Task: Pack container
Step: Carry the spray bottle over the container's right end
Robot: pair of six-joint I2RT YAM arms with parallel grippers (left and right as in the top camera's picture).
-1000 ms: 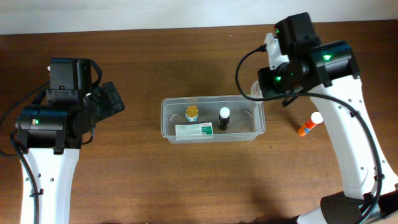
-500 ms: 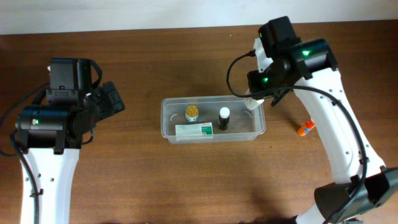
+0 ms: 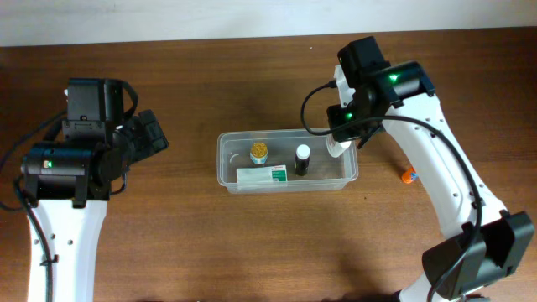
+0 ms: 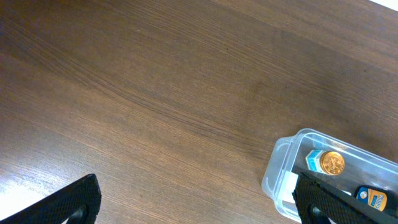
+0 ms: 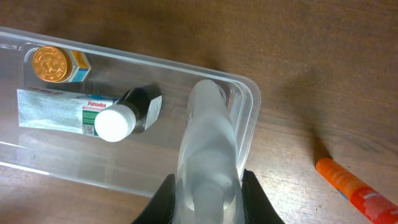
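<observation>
The container (image 3: 228,164) is placed near the middle of the desk (image 3: 210,243), with its long sides running left to right. Three things are seen inside it: a gold-capped jar (image 3: 259,153), a black bottle with a white cap (image 3: 302,159) and a white-and-green box (image 3: 262,176) laid along the near wall. The right end effector (image 3: 344,130) is clamped on a translucent white bottle (image 5: 208,137), which is held over the container's right end, its tip close to the rim. An orange tube (image 5: 351,186) is seen standing on the desk near that end, apart from the container. The left end effector (image 4: 193,208) is spread wide with nothing in it, and is held well to the left of the container.
</observation>
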